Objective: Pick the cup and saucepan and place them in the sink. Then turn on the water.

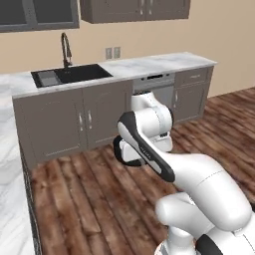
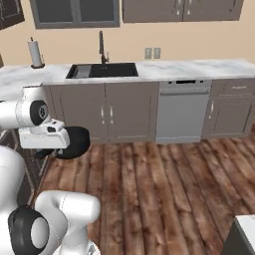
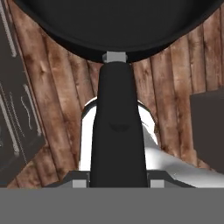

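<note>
Saucepan [image 3: 118,26] rim's cut off up top; your gripper [image 3: 117,181] is clamped on its smooth matte-black handle.

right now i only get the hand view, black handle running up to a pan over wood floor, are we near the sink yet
Observer: Not yet. The sink sits in the counter across the wood floor, well ahead of the base.
Operator: is the pan really off the ground
Observer: Yes. The saucepan hangs in the air beside the arm, in front of the grey cabinets.
Operator: water running
Observer: No stream shows at the faucet.
</note>
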